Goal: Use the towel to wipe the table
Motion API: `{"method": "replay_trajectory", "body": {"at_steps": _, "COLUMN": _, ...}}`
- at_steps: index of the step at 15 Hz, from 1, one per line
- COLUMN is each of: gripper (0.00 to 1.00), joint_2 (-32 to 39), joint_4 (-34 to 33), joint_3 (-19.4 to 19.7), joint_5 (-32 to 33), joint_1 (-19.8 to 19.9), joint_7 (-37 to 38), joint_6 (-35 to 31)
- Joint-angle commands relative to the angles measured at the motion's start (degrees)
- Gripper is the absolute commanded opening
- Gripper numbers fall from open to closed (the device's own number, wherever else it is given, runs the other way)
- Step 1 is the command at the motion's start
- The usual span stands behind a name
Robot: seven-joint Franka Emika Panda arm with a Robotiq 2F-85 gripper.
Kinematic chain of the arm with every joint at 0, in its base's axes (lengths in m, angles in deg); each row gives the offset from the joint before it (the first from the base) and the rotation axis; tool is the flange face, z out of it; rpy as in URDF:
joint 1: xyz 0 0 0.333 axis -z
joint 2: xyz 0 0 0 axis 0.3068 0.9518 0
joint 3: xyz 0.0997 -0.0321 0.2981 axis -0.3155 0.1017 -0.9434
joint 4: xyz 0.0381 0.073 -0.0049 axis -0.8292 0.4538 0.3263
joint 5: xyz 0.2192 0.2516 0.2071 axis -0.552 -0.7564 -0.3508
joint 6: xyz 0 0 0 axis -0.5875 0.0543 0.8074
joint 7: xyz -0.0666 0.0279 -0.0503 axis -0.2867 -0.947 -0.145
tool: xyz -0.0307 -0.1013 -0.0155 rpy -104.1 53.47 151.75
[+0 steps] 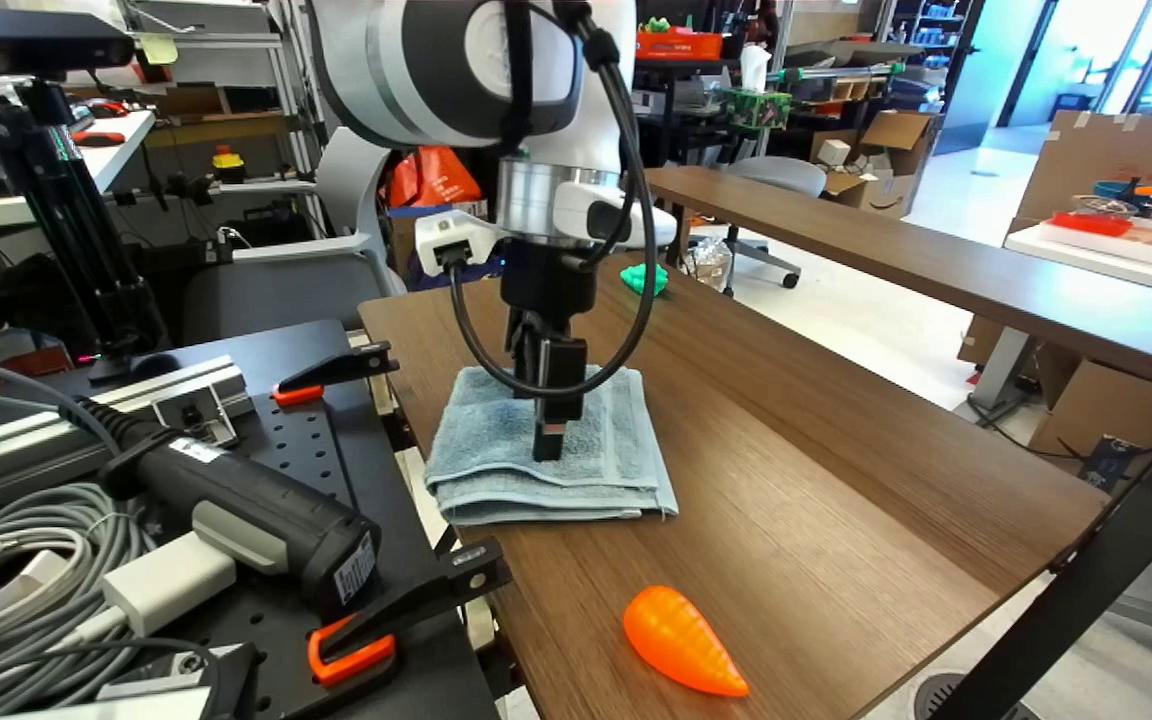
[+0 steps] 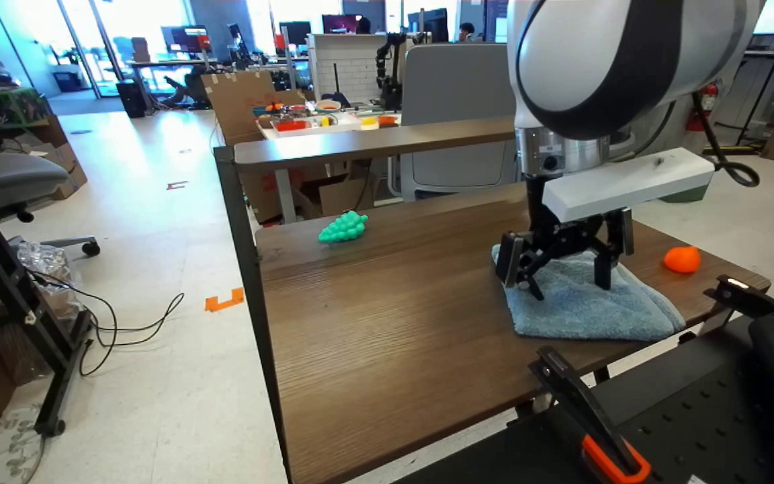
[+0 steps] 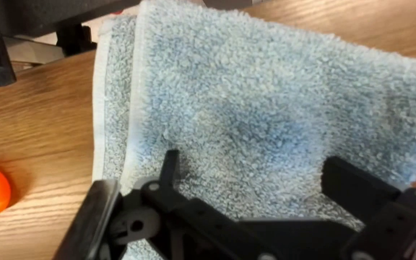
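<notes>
Towel (image 1: pixel 601 440) of pale blue-grey terry lies folded and slightly rumpled on the wood-grain table (image 1: pixel 786 490), at the side facing the black perforated bench (image 1: pixel 301 455). The Robotiq gripper (image 3: pixel 250 160) points down over it with its two fingers spread and nothing pinched between them; whether the tips touch the pile or stand just above it, I cannot tell.

The task looks to be at its start: the gripper is in place above the towel, but no hold is taken, and I can make out no wiped patch. What is left, in my judgement, is to grip a fold, or else press the towel flat and push, then work it across the wood.

One corner of the towel reaches the bench-side edge and may hang slightly past it. Strokes that way have no room, and the black-and-orange clamp (image 1: pixel 436 597), whose end juts from the bench toward the table, could catch the fabric. The orange carrot-shaped toy (image 1: pixel 681 640) lies near the towel, so a sweep toward it would probably push it along. The green grape-bunch toy (image 2: pixel 345 227) sits well apart, near a table corner; between it and the towel both exterior views show a broad run of tabletop, which looks the best room for a first stroke.
</notes>
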Motion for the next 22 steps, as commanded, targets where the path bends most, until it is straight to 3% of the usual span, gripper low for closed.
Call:
{"method": "replay_trajectory", "body": {"at_steps": 1, "gripper": 1.00, "joint_2": 3.5, "joint_4": -5.2, "joint_3": 1.0, "joint_5": -1.4, "joint_1": 1.3, "joint_7": 5.4, "joint_6": -2.9}}
{"method": "replay_trajectory", "body": {"at_steps": 9, "gripper": 1.00, "joint_2": 3.2, "joint_4": -5.9, "joint_3": 2.2, "joint_5": -0.5, "joint_1": 2.3, "joint_7": 4.8, "joint_6": -3.2}}
{"method": "replay_trajectory", "body": {"at_steps": 18, "gripper": 1.00, "joint_2": 4.1, "joint_4": -2.3, "joint_3": 9.6, "joint_5": 8.4, "joint_1": -7.0, "joint_7": 11.5, "joint_6": -3.5}}
{"method": "replay_trajectory", "body": {"at_steps": 22, "gripper": 1.00, "joint_2": 5.8, "joint_4": -4.6, "joint_3": 12.0, "joint_5": 10.2, "joint_1": -8.4, "joint_7": 16.6, "joint_6": -4.1}}
